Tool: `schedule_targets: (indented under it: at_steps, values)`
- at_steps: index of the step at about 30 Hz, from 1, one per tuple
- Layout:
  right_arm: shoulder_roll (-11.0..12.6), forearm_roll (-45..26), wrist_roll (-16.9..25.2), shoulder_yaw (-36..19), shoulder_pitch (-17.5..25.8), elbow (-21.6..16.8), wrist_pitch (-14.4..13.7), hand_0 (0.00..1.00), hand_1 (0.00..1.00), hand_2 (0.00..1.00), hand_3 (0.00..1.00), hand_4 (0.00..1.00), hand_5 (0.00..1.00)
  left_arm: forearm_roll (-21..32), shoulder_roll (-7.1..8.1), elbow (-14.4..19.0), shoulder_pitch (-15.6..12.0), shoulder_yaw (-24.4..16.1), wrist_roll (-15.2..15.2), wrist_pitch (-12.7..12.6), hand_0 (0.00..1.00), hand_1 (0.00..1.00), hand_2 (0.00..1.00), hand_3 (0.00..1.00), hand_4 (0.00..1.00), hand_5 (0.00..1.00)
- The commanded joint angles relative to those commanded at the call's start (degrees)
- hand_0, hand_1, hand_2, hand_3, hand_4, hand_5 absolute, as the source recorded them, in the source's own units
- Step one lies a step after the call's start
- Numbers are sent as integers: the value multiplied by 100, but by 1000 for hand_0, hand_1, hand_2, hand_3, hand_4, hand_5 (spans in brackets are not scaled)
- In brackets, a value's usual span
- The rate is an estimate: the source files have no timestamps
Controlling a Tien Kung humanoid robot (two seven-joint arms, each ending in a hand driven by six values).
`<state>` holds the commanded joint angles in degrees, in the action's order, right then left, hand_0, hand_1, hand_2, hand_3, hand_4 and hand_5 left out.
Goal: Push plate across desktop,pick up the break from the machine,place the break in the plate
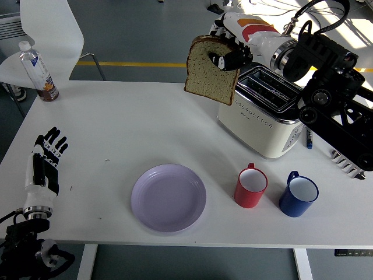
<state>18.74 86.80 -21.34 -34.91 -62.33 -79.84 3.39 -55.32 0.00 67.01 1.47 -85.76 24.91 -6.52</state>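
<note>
The place looks like a robotics lab or test room, not a home kitchen. A plain white bench [128, 128] stands on a grey floor [145, 29] marked with a yellow line [140, 63], and loose cables [303, 20] lie across the floor at the top right. A white chair [46, 32] sits at the far left corner. The kitchen things look staged: a toaster [265, 119], a plate [168, 197], a red mug [251, 185], a blue mug [298, 193] and a bottle [36, 70] are set out on the bench. A pen [309, 139] lies beside the toaster.
</note>
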Motion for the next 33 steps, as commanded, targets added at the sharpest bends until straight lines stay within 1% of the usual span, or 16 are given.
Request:
schedule_targets:
  at_steps: [5,8,9,13,16,17,18,20,23,24,25,27,29,30,33]
  values:
    - [11,-1134,59,771,43,-99,68,197,235,353,418,403,95,2,0,-3,-12,-7,-3,-1,814,823,884,791,523,998]
    - [-96,-1721,136,1271,95,-50,104,191,232,348,417,397,100,1,0,-11,-17,-4,-3,0,816,823,888,792,524,998]
    - [-117,-1826,147,1342,103,-35,108,191,232,348,417,397,100,1,0,-13,-18,-5,-3,0,816,823,888,792,524,998]
    - [-345,-2437,303,1766,149,231,112,196,229,348,415,391,99,3,0,-23,-32,-7,-1,-6,817,827,889,793,525,998]
    - [-500,-2885,457,1921,205,470,97,196,229,348,415,391,99,6,0,-25,-38,-3,1,-7,817,827,889,793,525,998]
    - [-518,-2925,480,1937,213,499,94,196,229,348,415,391,99,7,0,-26,-39,-1,1,-6,817,827,889,793,525,998]
    - [-563,-2921,548,1982,234,569,63,209,253,349,416,386,104,5,0,-26,-37,2,0,-6,819,828,890,794,524,998]
    - [-698,-2931,782,2105,302,850,-58,209,253,349,416,386,104,4,0,-26,-38,5,1,-7,819,828,890,794,524,998]
    - [-795,-2951,959,2163,377,1083,-180,209,253,349,416,386,104,5,0,-30,-53,10,2,-12,819,828,890,794,524,998]
    - [-847,-2932,1058,2196,415,1206,-259,251,290,366,423,364,114,7,0,-38,-64,11,4,-15,820,834,895,800,520,998]
    - [-858,-2928,1079,2203,423,1233,-276,251,290,366,423,364,114,7,0,-40,-67,11,4,-15,820,834,895,800,520,998]
    - [-959,-2962,1272,2249,496,1460,-393,251,290,366,423,364,114,7,0,-47,-82,22,5,-15,820,834,895,800,520,998]
    - [-1004,-2981,1381,2267,538,1579,-457,251,290,366,423,364,114,6,0,-47,-87,32,4,-15,820,834,895,800,520,998]
    - [-1027,-2991,1441,2275,564,1638,-487,282,311,381,433,361,113,6,0,-47,-89,37,4,-14,822,836,898,804,518,998]
    - [-1084,-3094,1521,2302,629,1789,-523,282,311,381,433,361,113,5,0,-45,-95,47,5,-15,822,836,898,804,518,998]
